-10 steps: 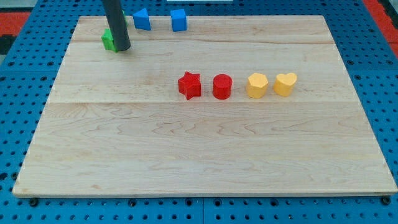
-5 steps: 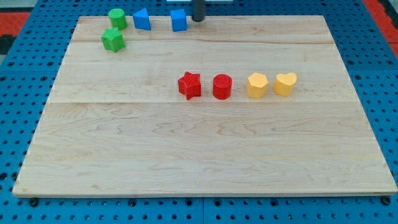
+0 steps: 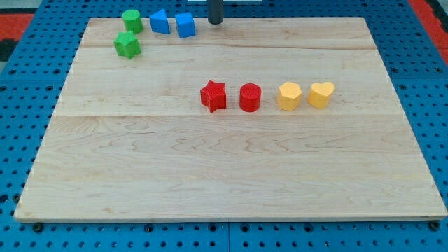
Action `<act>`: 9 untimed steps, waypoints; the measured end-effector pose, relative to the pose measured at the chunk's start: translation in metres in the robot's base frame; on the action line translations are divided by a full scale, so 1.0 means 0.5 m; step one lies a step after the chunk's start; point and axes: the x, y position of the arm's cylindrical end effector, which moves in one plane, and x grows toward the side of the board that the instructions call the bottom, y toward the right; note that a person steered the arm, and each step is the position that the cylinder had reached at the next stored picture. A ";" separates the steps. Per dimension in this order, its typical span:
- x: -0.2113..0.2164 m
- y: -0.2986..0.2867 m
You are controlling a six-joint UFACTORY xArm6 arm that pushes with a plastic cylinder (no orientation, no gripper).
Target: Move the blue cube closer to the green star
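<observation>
The blue cube (image 3: 185,24) sits near the board's top edge, right beside a blue triangular block (image 3: 159,22) on its left. The green star (image 3: 127,45) lies further to the view's left and a little lower. My tip (image 3: 215,22) stands at the top edge, a short gap to the right of the blue cube, not touching it. The rod runs up out of the view.
A green cylinder (image 3: 131,19) stands above the green star. In the board's middle a red star (image 3: 213,96), a red cylinder (image 3: 250,97), a yellow block (image 3: 289,96) and a yellow heart (image 3: 321,94) form a row. The wooden board (image 3: 231,175) lies on a blue pegboard.
My tip went from the green star across to the right of the blue cube, then shifted left. The blue cube slid left, close to the blue triangular block.
</observation>
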 end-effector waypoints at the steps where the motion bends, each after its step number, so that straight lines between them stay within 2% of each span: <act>1: -0.001 -0.054; 3: 0.117 -0.065; 4: 0.084 -0.014; 6: -0.003 -0.090; 7: 0.002 -0.142; 9: 0.171 -0.192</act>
